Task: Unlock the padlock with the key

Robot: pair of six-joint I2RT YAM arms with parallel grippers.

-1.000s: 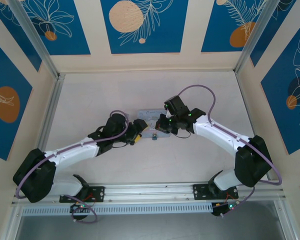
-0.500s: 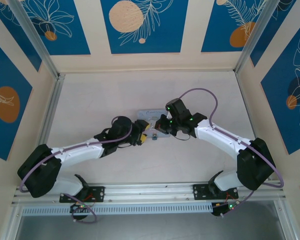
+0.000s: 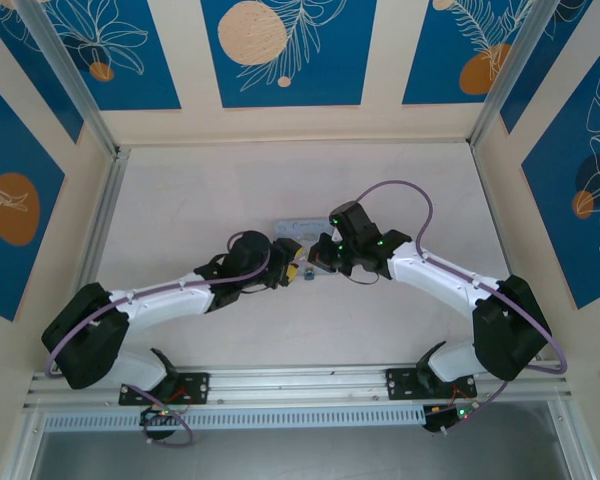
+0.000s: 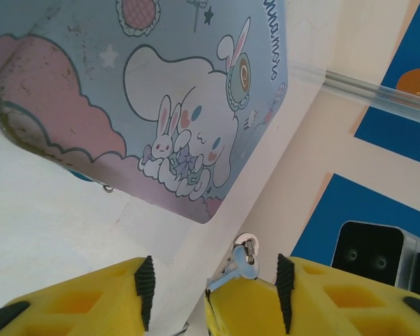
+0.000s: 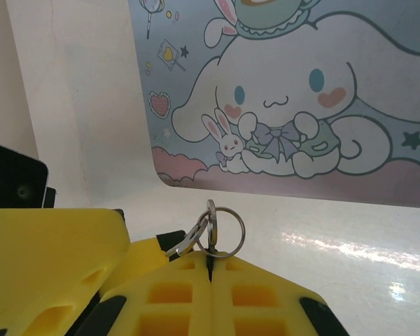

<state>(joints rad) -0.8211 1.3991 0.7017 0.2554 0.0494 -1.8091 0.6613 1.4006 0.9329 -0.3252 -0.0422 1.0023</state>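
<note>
Beside the tin (image 4: 91,84), whose padlock (image 4: 89,176) sits just in front of it, the right gripper (image 5: 210,264) pinches the key (image 4: 232,271) tight while the left gripper (image 4: 214,283), half-open, straddles it; an off-centre squeeze could, I judge, twist the key loose.

The key (image 4: 236,269) is small, thin and silvery grey, with little rings (image 5: 220,229) at its head; it sticks out from the closed yellow fingers (image 5: 182,294) of the right end effector (image 5: 210,264), near the tin (image 4: 91,91); the padlock (image 4: 91,178) shows as a small blue lock just in front of the tin, in plain view from above.
</note>
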